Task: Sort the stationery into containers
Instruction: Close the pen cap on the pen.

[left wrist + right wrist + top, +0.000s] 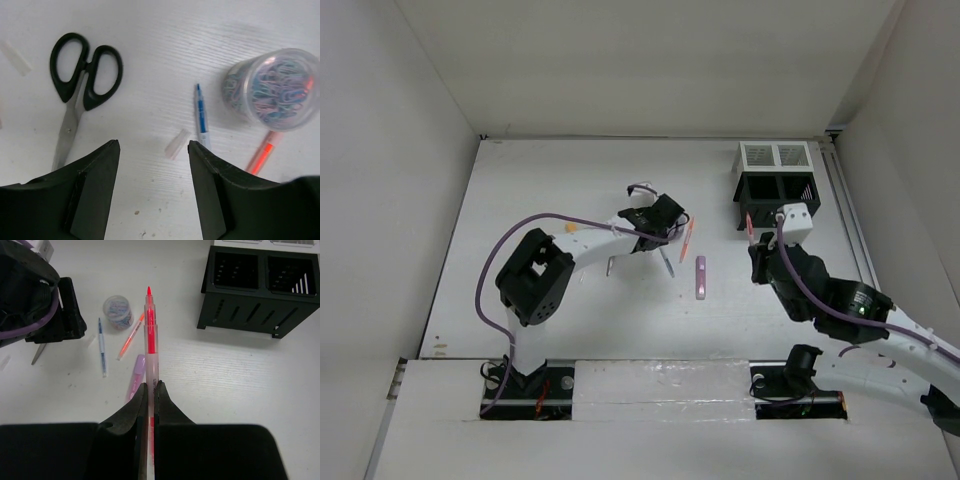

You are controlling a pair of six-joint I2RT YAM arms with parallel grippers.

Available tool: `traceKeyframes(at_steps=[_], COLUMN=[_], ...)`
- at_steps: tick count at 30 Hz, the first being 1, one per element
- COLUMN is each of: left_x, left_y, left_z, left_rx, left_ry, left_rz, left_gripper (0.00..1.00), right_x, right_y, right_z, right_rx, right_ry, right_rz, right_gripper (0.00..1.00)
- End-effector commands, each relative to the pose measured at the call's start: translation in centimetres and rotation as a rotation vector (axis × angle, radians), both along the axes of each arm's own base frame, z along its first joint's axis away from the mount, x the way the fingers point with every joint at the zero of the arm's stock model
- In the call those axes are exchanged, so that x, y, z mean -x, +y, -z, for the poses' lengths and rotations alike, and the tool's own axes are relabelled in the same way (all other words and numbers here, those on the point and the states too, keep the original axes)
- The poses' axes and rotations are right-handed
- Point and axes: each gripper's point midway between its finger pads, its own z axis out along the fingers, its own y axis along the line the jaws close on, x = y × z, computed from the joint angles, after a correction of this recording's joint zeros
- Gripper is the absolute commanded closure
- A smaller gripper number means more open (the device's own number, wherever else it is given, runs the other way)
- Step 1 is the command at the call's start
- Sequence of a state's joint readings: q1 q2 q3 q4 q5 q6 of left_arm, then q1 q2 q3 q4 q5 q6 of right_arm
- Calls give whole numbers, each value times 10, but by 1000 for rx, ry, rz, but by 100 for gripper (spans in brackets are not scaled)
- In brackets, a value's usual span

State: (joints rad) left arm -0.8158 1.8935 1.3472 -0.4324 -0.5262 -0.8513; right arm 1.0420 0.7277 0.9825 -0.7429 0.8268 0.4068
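My right gripper [151,387] is shut on a red pen [150,335], held off the table with its tip pointing away; in the top view it [750,228] is just in front of the black mesh organiser [775,200], which is joined to the white mesh box [775,155]. My left gripper [154,145] is open and empty, low over the table. Beyond it lie black-handled scissors [82,75], a blue pen [201,117], a clear cap [177,144] and an orange pen [262,155]. A purple highlighter [701,277] lies mid-table.
A clear round jar of coloured paper clips [272,90] stands by the orange pen. A small orange bit [570,227] lies just beyond the left arm. White walls enclose the table on three sides. The left gripper's body [45,305] shows in the right wrist view.
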Motion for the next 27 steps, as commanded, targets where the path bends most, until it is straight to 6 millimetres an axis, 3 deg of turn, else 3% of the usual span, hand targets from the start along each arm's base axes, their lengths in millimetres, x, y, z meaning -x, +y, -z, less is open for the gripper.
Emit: traceKeyframes(at_steps=[1, 6, 11, 15, 20, 27], left_x=[-11, -10, -9, -9, -8, -5], left_y=[-15, -35, -37, -32, -18, -23], left_z=[-22, -24, -22, -21, 0, 14], left_rx=[17, 32, 15, 4, -9, -3], left_ry=[-79, -63, -41, -35, 20, 45], left_rz=[147, 315, 347, 360, 345, 383], left_gripper=[47, 48, 49, 52, 54, 55], right_x=[-3, -4, -5, -5, -5, -5], right_y=[11, 16, 18, 18, 18, 20], right_z=[-14, -13, -15, -15, -15, -13], right_rx=[-53, -58, -58, -58, -58, -44], right_ry=[-27, -21, -21, -21, -21, -14], right_rz=[-16, -33, -33, -33, -33, -44], right_gripper=[100, 100, 100, 100, 100, 100])
